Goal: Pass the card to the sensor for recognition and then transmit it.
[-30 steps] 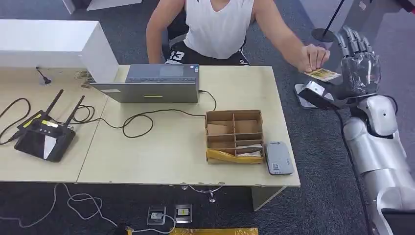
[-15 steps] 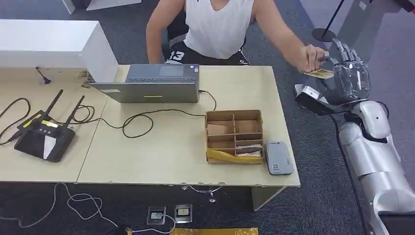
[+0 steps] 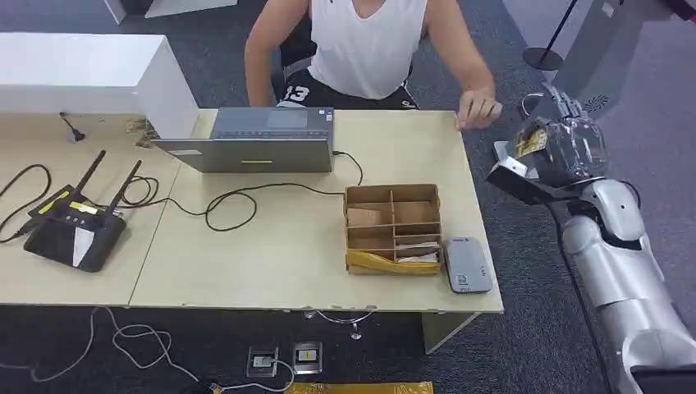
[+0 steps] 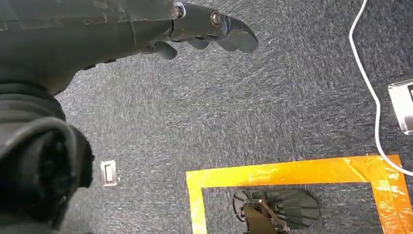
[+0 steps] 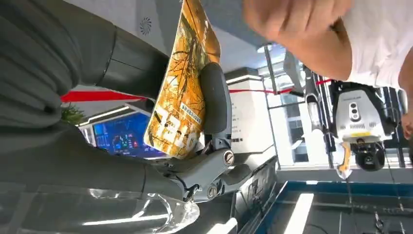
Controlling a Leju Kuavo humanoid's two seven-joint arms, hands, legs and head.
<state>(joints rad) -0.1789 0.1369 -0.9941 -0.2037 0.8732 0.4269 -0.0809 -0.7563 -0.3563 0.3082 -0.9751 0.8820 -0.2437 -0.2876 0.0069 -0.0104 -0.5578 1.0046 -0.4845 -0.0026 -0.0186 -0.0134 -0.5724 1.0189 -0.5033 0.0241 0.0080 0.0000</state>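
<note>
A yellow-orange printed card (image 3: 530, 139) sits in my right hand (image 3: 568, 149), which is raised off the table's right end, beside its far corner. In the right wrist view the card (image 5: 182, 92) is pinched between the thumb (image 5: 215, 105) and the darker fingers (image 5: 134, 68). The sensor, a flat grey card reader (image 3: 468, 264), lies on the table near the front right corner, well below and to the left of the card. My left hand (image 4: 146, 24) hangs over grey carpet with its fingers loosely extended, holding nothing.
A person (image 3: 369, 49) sits behind the table, one hand (image 3: 478, 108) hovering over its far right corner. A partitioned cardboard box (image 3: 392, 226) stands just left of the reader. A laptop (image 3: 263, 139), a black router (image 3: 74, 230) and cables lie further left.
The person has let go of the card and drawn their hand back over the table corner. My right hand has closed on the card and come down and slightly left.
</note>
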